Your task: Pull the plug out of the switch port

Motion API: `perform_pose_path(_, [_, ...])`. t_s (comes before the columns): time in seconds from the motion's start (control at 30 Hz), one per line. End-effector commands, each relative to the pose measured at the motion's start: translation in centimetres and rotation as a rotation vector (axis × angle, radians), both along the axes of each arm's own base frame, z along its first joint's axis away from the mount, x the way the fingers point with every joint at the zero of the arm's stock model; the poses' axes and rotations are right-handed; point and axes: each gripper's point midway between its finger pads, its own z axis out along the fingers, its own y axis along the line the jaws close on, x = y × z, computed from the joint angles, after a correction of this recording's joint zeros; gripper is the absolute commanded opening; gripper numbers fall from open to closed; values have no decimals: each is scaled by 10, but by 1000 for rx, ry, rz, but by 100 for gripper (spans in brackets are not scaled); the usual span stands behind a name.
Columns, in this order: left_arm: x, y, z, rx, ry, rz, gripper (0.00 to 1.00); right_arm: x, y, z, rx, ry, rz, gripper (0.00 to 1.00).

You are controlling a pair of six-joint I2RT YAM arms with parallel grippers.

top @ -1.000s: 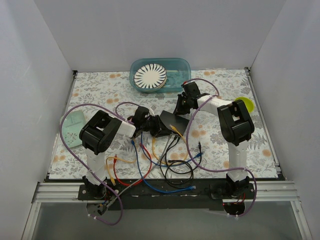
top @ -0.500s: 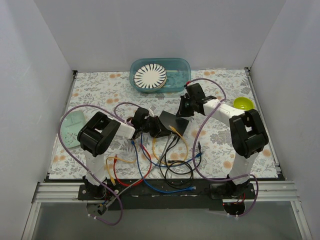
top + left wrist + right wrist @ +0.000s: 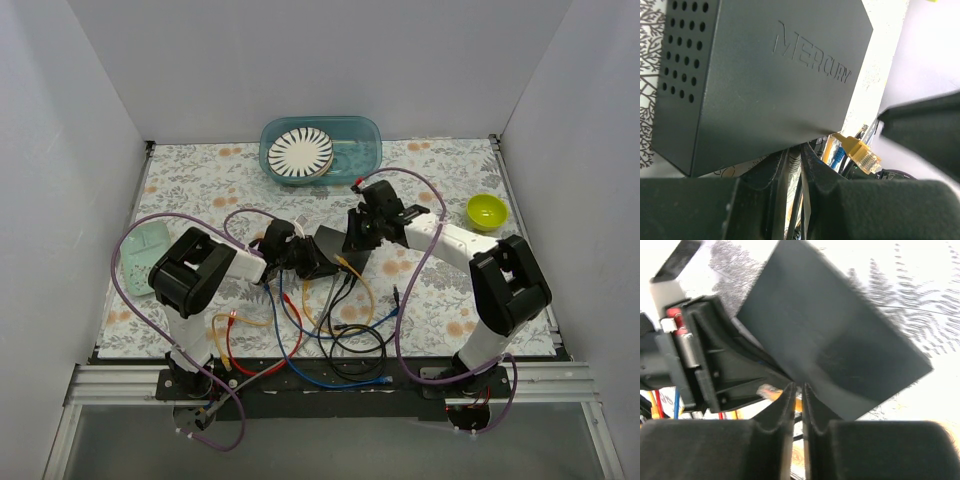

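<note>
The switch (image 3: 335,248) is a flat dark grey box in the middle of the table. It fills the left wrist view (image 3: 765,75), with MERCURY embossed on it, and shows in the right wrist view (image 3: 835,335). My left gripper (image 3: 300,255) is at its left edge, its tips (image 3: 801,150) shut to a thin slit just under the switch's edge. My right gripper (image 3: 355,238) is shut, with its tips (image 3: 799,387) above the middle of the switch's front edge. A yellow plug (image 3: 863,154) hangs free beside the switch with its contacts bare. It also shows just behind the right tips (image 3: 771,390).
Yellow, blue, black and red cables (image 3: 330,330) tangle in front of the switch. A teal tub (image 3: 365,135) with a striped plate (image 3: 300,152) stands at the back. A green bowl (image 3: 486,210) is at the right, a pale green tray (image 3: 145,255) at the left.
My right gripper was already at the switch, and has risen and moved toward the front. The green bowl is now uncovered. The left gripper and switch have barely moved.
</note>
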Motion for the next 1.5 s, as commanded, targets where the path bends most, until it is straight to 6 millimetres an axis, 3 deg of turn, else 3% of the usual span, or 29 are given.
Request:
perform_pose_path(0.0, [-18,25,-39,168,108,30,0,-13,2,15,-50,-75,82,27])
perform_pose_path(0.03, [-17,24,-38,166,107,29,0,-16,1,13,-61,-96,97,35])
perform_pose_path(0.13, [-15,24,-36,172,99,28,0,-28,-5,9,-93,-125,122,43])
perform_pose_path(0.2, [-15,24,-36,173,101,26,0,-30,-6,8,-110,-148,131,44])
perform_pose_path(0.4, [-16,25,-36,179,107,22,0,-26,-16,-21,-222,-112,132,44])
perform_pose_path(0.5, [-16,25,-35,181,107,18,0,-18,-21,-34,-287,-105,116,42])
perform_pose_path(0.6, [-17,26,-35,190,106,15,0,-12,-28,-40,-340,-101,91,33])
perform_pose_path(0.7, [-17,26,-35,190,103,15,0,-15,-37,-39,-372,-103,66,16])
perform_pose_path(0.73, [-16,26,-35,191,104,19,0,-21,-44,-40,-393,-83,60,4])
perform_pose_path(0.77, [-17,27,-35,189,107,19,0,-24,-48,-35,-393,-83,51,1])
perform_pose_path(0.9, [-12,24,-33,170,103,27,0,-67,-68,-42,-385,-3,47,1])
perform_pose_path(1.07, [-2,23,-29,159,92,40,0,-126,-67,-31,-330,55,95,1])
perform_pose_path(1.17, [5,22,-25,151,82,47,0,-145,-68,-25,-341,70,119,1])
perform_pose_path(1.2, [7,21,-24,146,81,47,0,-143,-70,-22,-349,57,108,11])
perform_pose_path(1.27, [11,21,-22,141,76,53,1,-120,-67,4,-344,-46,54,26])
perform_pose_path(1.3, [11,21,-21,139,75,54,6,-110,-64,15,-335,-90,37,39])
perform_pose_path(1.4, [18,22,-16,134,68,69,19,-67,-47,60,-271,-199,-13,49])
perform_pose_path(1.43, [20,23,-14,130,70,76,20,-51,-49,55,-280,-176,-42,49])
perform_pose_path(1.47, [23,22,-9,120,61,81,21,-40,-39,67,-232,-175,-40,49])
